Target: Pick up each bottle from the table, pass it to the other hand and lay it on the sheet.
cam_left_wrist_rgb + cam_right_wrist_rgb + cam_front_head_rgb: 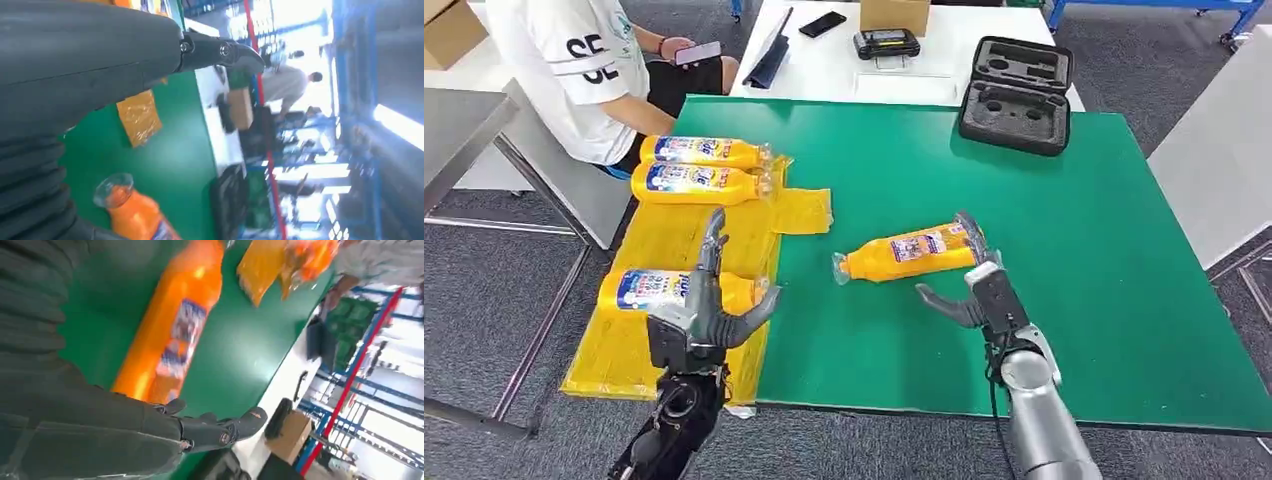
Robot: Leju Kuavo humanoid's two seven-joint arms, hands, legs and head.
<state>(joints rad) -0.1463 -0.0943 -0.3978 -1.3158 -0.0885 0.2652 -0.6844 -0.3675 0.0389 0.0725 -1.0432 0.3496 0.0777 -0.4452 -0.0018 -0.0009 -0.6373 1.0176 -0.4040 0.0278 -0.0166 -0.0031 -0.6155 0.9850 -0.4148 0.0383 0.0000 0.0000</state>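
We have three orange plastic bottles with blue-and-white labels lying on the crinkled yellow plastic sheet (674, 240) along the left edge of the green table mat (1044, 230): two side by side at the far end (699, 152) (699, 181) and one nearer us (679, 290). A fourth orange bottle (906, 254) lies on its side on the bare mat, clear cap toward the sheet, so it is the one left to move. Our right hand (969, 285) is moving well above its base, fingers spread and holding nothing, not yet placed to close around the body. Our left hand (709, 305) hovers over the sheet by the near bottle, fingers apart and empty, probably ready to receive the pass.
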